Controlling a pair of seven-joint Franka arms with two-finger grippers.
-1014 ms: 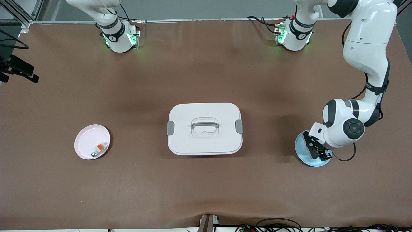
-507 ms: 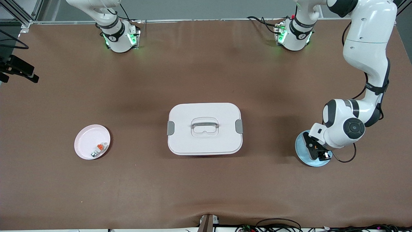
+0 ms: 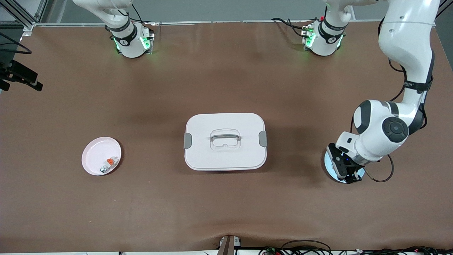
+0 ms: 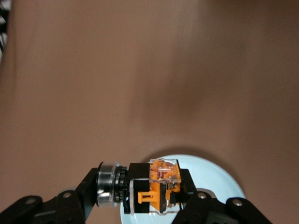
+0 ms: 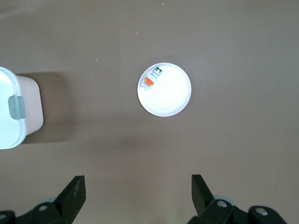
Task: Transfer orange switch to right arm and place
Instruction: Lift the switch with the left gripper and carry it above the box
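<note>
Since the earlier frame, I saw my left gripper (image 3: 348, 176) rise over the blue plate (image 4: 224, 172), fingers clamped on the orange switch (image 4: 156, 186), now off the plate. My right gripper (image 5: 135, 193) waited wide open and empty, above the pink plate (image 3: 92, 156) holding a small white-grey part (image 3: 109, 163).

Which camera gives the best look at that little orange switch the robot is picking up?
The left wrist view: the orange switch shows at the bottom, clamped in the left claw above the blue plate. In the front view the claw hides it. The right wrist view does not show it, but the pink plate, the white box and the right claw, open, high over the table.
</note>
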